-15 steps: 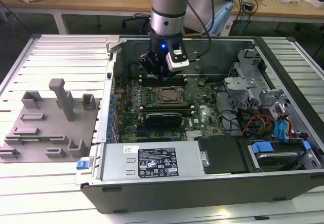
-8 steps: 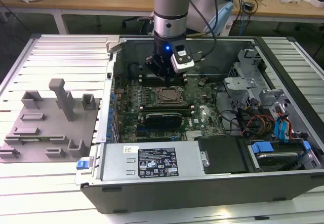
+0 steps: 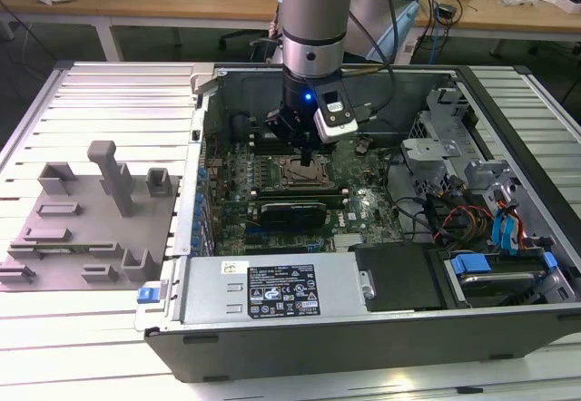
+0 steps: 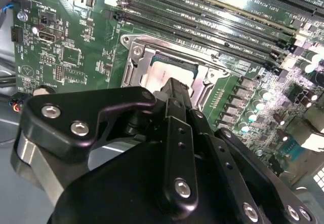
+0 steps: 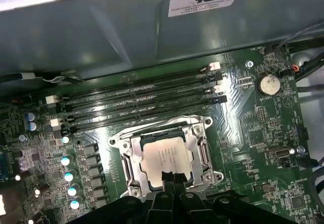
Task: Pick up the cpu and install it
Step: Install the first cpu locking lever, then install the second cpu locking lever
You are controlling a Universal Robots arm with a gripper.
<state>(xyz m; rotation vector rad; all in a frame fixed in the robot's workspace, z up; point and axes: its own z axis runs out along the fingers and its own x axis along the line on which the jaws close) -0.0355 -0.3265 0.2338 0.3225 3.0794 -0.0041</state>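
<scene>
The chip already lies flat inside the socket frame just beyond the gripper, whose fingers appear drawn together, gripping nothing.

the gripper hides part of the cpu.

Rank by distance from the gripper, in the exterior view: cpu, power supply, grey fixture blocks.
1. cpu: in its socket, directly under the gripper.
2. power supply: along the case's near wall.
3. grey fixture blocks: outside the case, on the exterior view's left.
</scene>
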